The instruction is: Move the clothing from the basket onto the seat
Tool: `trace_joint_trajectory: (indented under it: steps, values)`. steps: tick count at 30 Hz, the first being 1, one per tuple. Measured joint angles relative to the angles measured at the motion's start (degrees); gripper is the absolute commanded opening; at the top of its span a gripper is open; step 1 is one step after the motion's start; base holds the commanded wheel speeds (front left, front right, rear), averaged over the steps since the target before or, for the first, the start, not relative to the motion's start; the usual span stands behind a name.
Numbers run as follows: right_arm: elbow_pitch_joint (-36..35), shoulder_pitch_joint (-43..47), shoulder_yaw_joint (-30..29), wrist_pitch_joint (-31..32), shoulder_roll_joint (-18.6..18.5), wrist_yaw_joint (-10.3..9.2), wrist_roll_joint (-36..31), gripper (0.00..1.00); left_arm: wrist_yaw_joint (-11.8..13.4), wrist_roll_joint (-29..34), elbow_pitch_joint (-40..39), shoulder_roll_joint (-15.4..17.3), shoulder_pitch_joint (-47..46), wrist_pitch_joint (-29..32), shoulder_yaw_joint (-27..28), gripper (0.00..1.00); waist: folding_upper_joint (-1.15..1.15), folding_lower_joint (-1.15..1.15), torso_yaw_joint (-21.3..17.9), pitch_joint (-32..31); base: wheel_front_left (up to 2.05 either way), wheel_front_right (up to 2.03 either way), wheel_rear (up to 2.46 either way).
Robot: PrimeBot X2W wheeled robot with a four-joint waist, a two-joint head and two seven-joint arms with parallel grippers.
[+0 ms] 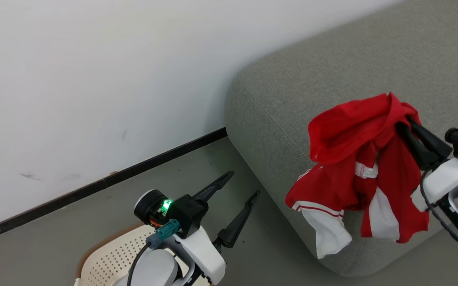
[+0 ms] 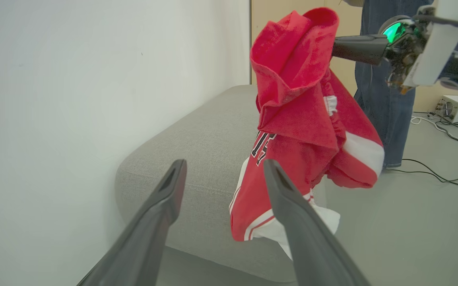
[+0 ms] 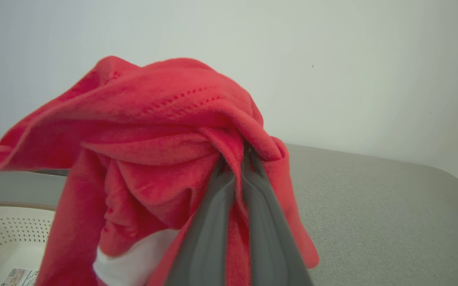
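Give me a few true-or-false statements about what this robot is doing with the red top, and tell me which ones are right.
1. The right gripper is shut on the clothing. True.
2. The left gripper holds a sleeve of the clothing. False: it is open and holds nothing.
3. The clothing lies spread flat on the seat. False: it hangs bunched from the right gripper.
4. The basket has a brown rim. True.
5. A person in jeans stands nearby. True.
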Motion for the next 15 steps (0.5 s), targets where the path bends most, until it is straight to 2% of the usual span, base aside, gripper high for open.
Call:
trace_joint_trajectory:
  steps: [7, 15]
  values:
    - [0.4, -10.1, 0.9, 3.0, -4.2, 0.00, -0.1, 0.00, 1.8, 0.5, -1.6, 1.4, 0.0, 0.6, 0.9, 1.00, 0.00, 0.00, 0.6, 1.9, 0.00, 0.00, 0.00]
    - [4.4, -21.0, -4.0, 6.0, -6.8, 0.00, 3.5, 0.00, 3.8, 1.0, -5.1, 3.0, 0.0, 1.7, 2.7, 1.00, 0.00, 0.00, 2.4, 4.9, 0.00, 0.00, 0.00]
